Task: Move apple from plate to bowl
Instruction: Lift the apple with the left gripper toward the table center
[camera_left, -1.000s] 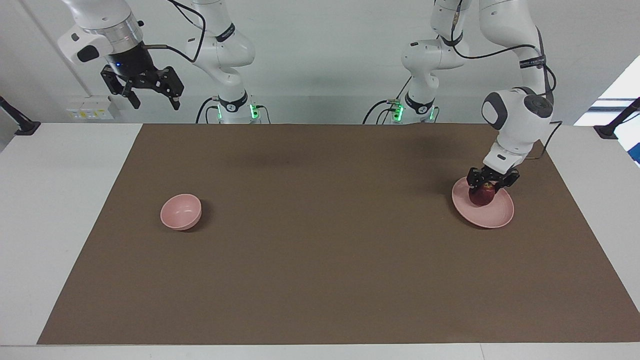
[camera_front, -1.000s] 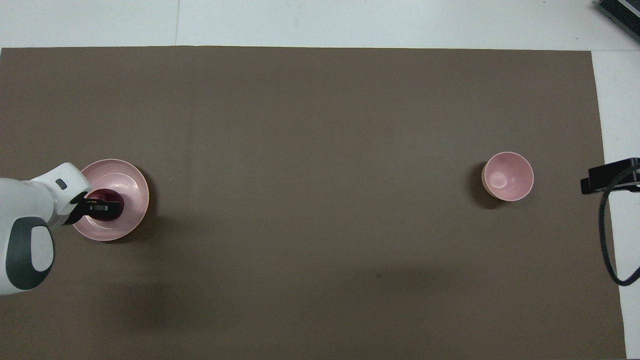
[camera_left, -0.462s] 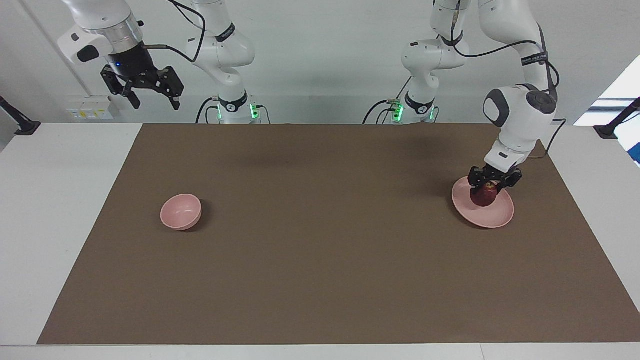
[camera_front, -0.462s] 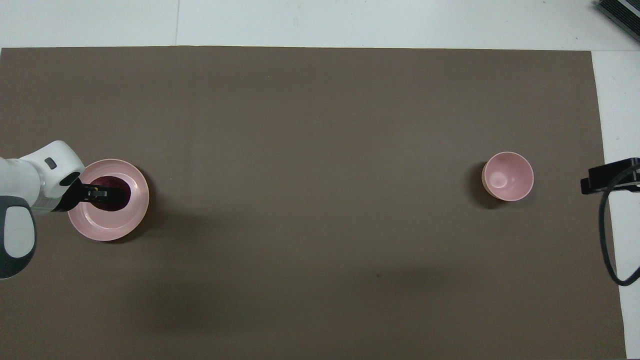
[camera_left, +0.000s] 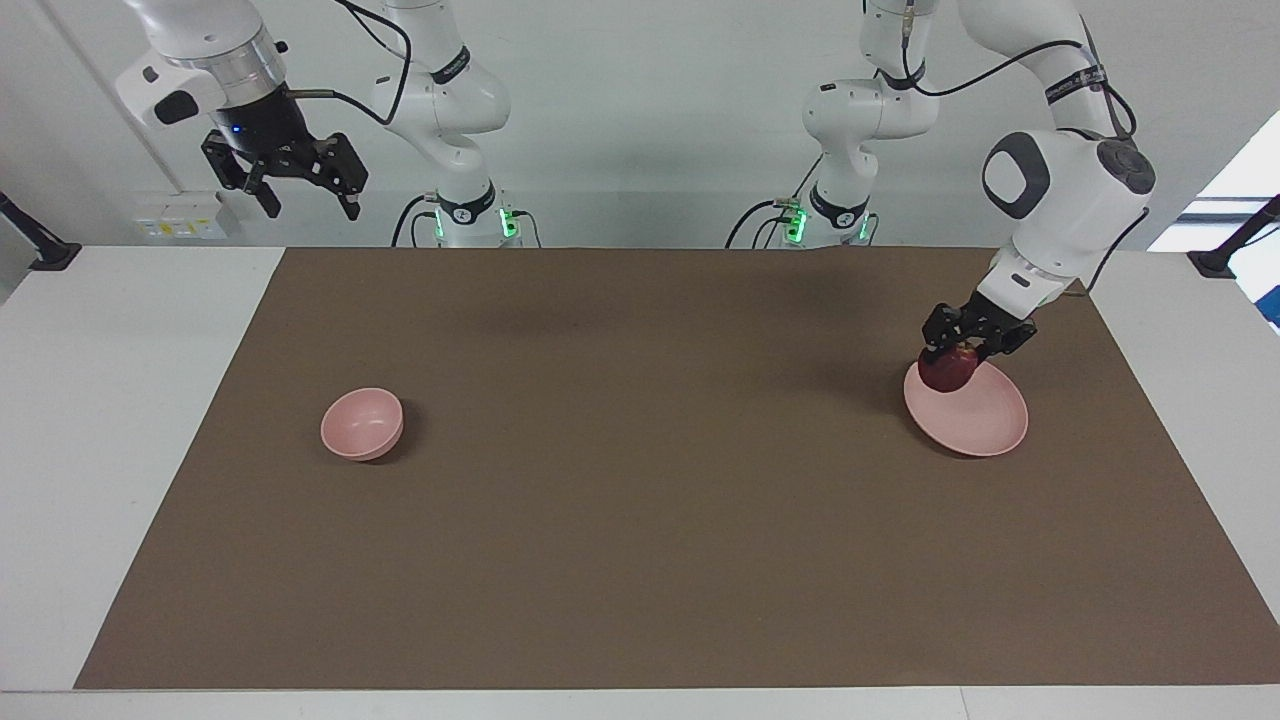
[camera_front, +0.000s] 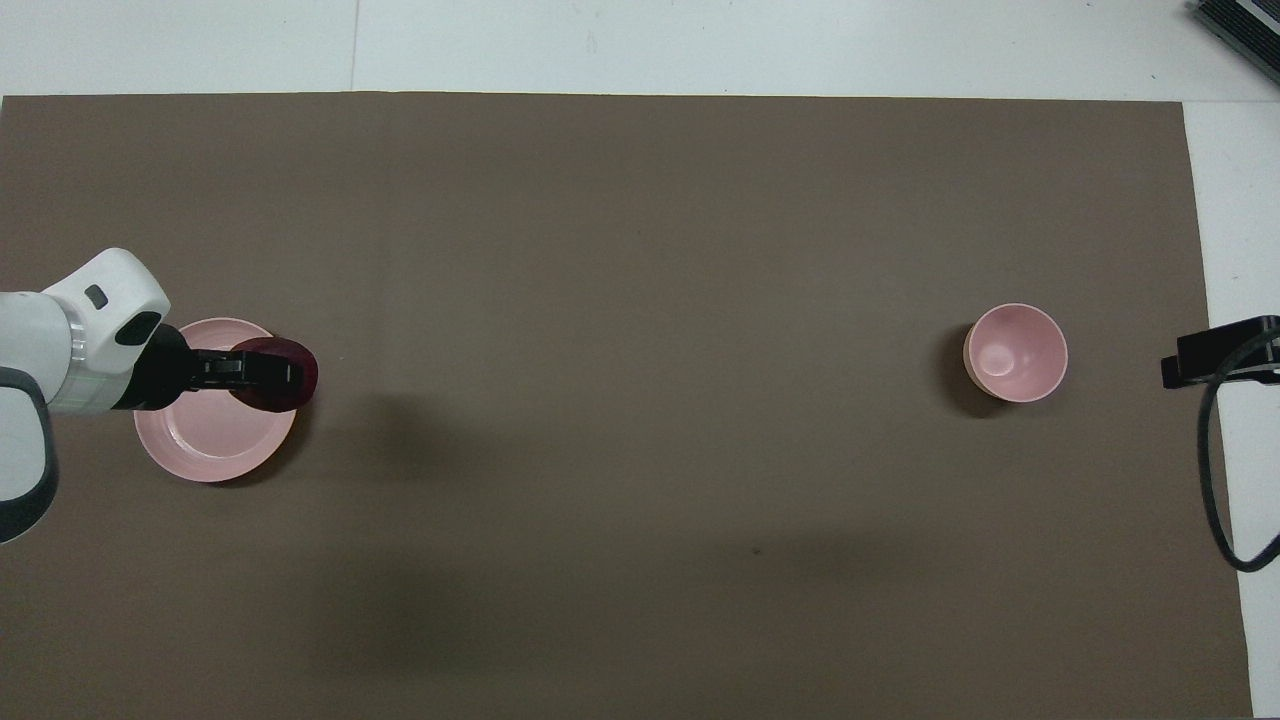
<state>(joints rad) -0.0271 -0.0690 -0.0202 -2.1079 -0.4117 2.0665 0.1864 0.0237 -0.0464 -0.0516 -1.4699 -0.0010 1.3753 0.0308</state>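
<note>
The dark red apple (camera_left: 946, 370) (camera_front: 278, 374) hangs just above the rim of the pale pink plate (camera_left: 975, 420) (camera_front: 205, 443), on the plate's side toward the bowl. My left gripper (camera_left: 960, 350) (camera_front: 262, 371) is shut on the apple from above. The plate lies on the brown mat at the left arm's end of the table, bare where the apple was. The small pale pink bowl (camera_left: 362, 424) (camera_front: 1016, 353) stands empty at the right arm's end. My right gripper (camera_left: 305, 195) waits open, high above the table's edge near its base.
A brown mat (camera_left: 640, 520) covers most of the white table, with a wide bare stretch between plate and bowl. My right gripper and its black cable hang high above the table edge beside the bowl, toward the right arm's end.
The left gripper has lifted the apple off the plate's middle and carried it to the plate's rim toward the bowl. The right arm has not moved.
</note>
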